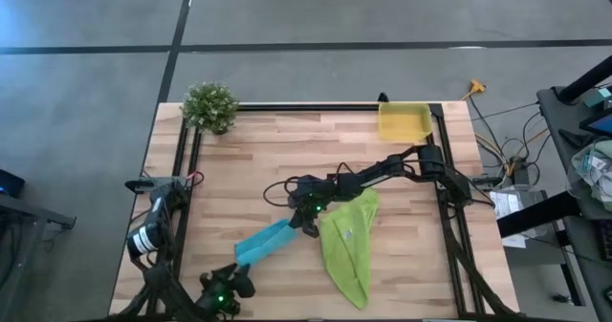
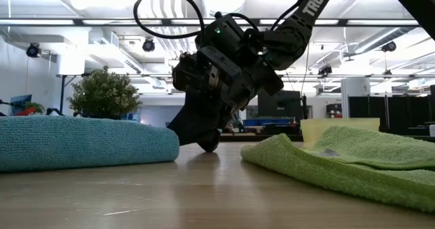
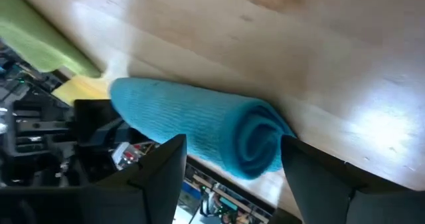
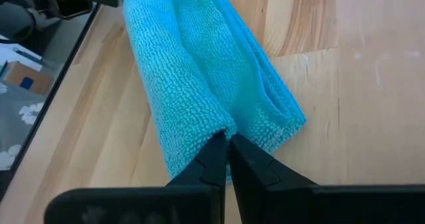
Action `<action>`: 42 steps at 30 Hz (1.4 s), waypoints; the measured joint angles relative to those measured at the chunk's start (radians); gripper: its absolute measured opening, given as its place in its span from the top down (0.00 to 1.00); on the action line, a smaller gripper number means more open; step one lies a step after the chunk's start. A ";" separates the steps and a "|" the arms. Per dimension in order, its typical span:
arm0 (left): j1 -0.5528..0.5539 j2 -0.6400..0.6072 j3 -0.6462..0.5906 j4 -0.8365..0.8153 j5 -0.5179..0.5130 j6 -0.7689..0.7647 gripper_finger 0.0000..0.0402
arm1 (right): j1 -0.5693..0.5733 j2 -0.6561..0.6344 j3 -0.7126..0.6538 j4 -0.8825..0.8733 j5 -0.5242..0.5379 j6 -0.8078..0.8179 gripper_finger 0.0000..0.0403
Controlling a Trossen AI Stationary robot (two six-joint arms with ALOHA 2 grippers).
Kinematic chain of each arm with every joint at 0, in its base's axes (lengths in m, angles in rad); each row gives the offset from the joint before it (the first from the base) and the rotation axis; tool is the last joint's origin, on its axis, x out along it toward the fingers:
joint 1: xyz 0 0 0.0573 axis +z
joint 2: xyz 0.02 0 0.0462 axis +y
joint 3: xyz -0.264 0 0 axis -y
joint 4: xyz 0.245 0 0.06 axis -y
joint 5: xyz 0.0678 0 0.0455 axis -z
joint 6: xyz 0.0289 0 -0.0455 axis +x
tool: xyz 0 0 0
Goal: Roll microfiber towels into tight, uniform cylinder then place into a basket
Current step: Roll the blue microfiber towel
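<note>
Rolling of the turquoise-blue microfiber towel (image 1: 266,243) looks to be the step in hand: it lies as a loose cylinder on the pale wooden table (image 1: 287,160), its spiral end showing in the left wrist view. The right gripper (image 4: 228,141) is down at the roll's far end, fingers pressed together at the edge of the cloth; whether any fabric is pinched between them cannot be told. The left gripper (image 3: 232,159) waits at the near end with its fingers apart on either side of the roll. The lime-green microfiber towel (image 1: 350,241) lies unrolled just beside. The next move probably calls for tightening the roll evenly, then carrying it to the shallow bright-yellow plastic basket (image 1: 403,122), which sits well apart at the far edge.
</note>
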 joint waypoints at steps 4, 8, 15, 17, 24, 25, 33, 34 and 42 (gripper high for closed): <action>-0.001 -0.002 0.025 0.016 -0.018 0.000 0.43 | 0.000 0.000 0.000 -0.001 -0.001 -0.002 0.97; 0.000 -0.002 0.026 0.037 -0.027 0.000 0.43 | 0.000 0.000 0.000 -0.001 -0.002 -0.002 0.97; 0.006 -0.002 -0.009 0.042 -0.058 0.000 0.43 | 0.000 0.000 0.000 -0.004 -0.003 -0.009 0.97; 0.007 -0.002 -0.011 0.043 -0.060 0.001 0.43 | 0.000 0.000 0.000 -0.005 -0.003 -0.010 0.97; 0.010 -0.002 -0.011 0.051 -0.065 0.000 0.43 | 0.000 0.000 0.000 -0.005 -0.003 -0.011 0.97; 0.012 -0.002 -0.012 0.065 -0.065 -0.001 0.44 | 0.000 0.000 0.000 -0.005 -0.003 -0.010 0.97; 0.029 -0.003 -0.027 0.085 -0.042 -0.173 0.64 | 0.002 0.000 0.000 -0.004 -0.002 -0.010 0.97; 0.029 -0.003 -0.030 0.077 -0.037 -0.199 0.68 | 0.002 0.000 0.000 -0.004 -0.002 -0.010 0.97; 0.029 -0.007 -0.059 0.021 -0.015 -0.435 0.98 | 0.002 -0.005 0.000 -0.002 -0.011 -0.008 0.97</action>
